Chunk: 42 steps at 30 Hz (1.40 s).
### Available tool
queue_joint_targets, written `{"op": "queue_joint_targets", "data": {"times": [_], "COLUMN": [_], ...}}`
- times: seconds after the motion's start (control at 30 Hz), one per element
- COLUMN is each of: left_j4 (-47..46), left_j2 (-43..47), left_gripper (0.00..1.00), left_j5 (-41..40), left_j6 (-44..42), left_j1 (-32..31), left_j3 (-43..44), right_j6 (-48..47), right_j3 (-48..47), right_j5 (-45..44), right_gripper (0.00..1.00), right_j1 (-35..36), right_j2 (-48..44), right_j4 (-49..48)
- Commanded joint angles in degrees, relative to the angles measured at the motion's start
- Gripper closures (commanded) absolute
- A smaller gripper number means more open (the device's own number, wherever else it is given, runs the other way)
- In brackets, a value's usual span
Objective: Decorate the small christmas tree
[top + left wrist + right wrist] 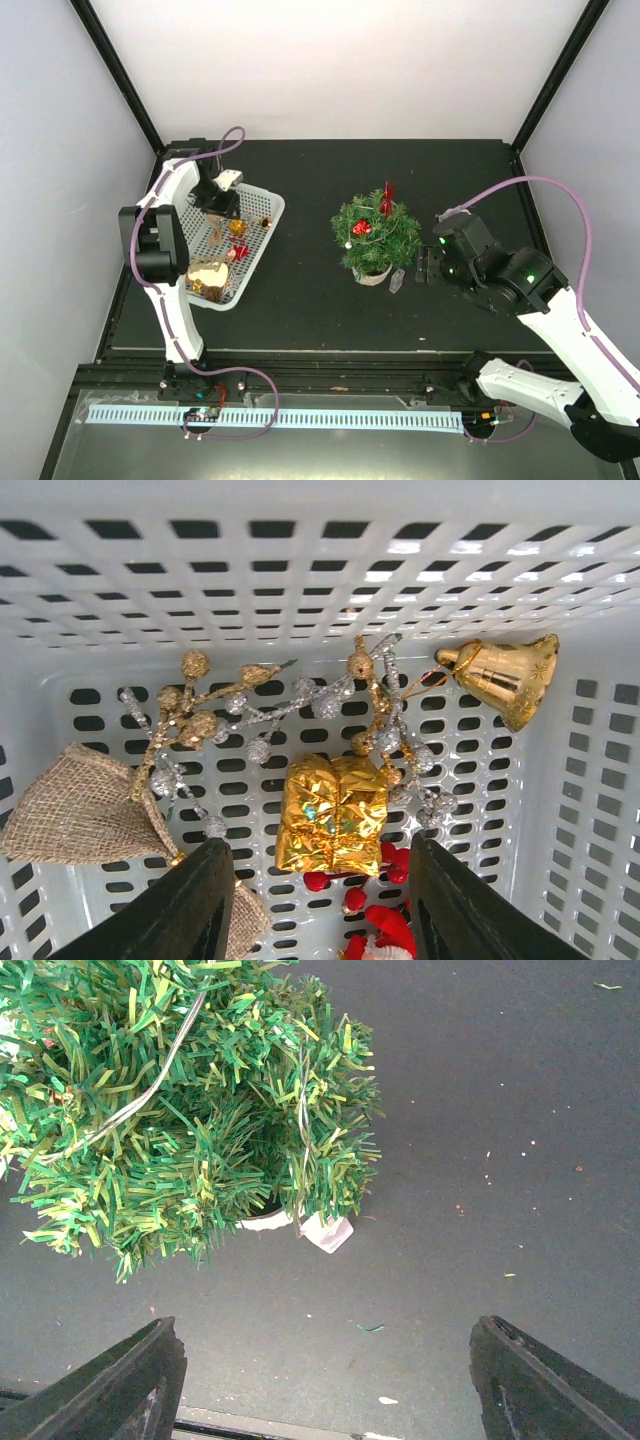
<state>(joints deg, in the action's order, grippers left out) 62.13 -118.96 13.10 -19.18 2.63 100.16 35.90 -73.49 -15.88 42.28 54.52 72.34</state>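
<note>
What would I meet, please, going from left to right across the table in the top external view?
white basket of ornaments → small christmas tree → right gripper

Robot test cell in a lab. A left arm and a right arm, 2 white-and-black machines trailing purple cables, are bolted along a metal rail beside a dark surface, enclosed by plain white walls and black frame posts.
</note>
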Motion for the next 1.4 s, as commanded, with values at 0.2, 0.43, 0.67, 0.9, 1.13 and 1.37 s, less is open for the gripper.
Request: {"op": "queue_joint_targets", "data": {"times": [0.2, 0.43, 0.67, 0.9, 1.13, 1.37], "left_j4": [-0.43, -1.10, -1.99, -2.80, -3.25, -3.09], "left_j2": [-1.57, -1.81, -2.47, -2.67, -3.14, -3.48], "left_gripper": [0.50, 0.50, 0.50, 0.50, 0.50, 0.60], "left_j5": [-1.78, -3.86, -4.02, -3.53, -3.88, -3.15], "left_j6": [-1.79, -2.44, -2.35, -2.09, -1.91, -1.57], "left_j1": [-1.43, -1.53, -1.65, -2.09, -2.40, -2.49], "left_j3": [2.28, 0.95, -0.37, -2.16, -3.03, -3.32], "right_j6": [-0.61, -0.57, -0.83, -0.84, -0.45, 0.02], "right_j3": [0.40, 0.97, 0.90, 0.81, 1.05, 1.26], "right_j5": [-0.38, -0.44, -0.34, -0.34, -0.29, -0.14], "right_gripper": [0.21, 0.21, 0.21, 0.21, 0.21, 0.21], "right_j1": [-0.21, -0.23, -0.26, -0.18, -0.26, -0.25], "right_j2": [-0.04, -0.27, -0.11, -0.26, -0.64, -1.34], "right_j4": [-0.70, -1.05, -1.15, -0.80, -0.62, -0.36]}}
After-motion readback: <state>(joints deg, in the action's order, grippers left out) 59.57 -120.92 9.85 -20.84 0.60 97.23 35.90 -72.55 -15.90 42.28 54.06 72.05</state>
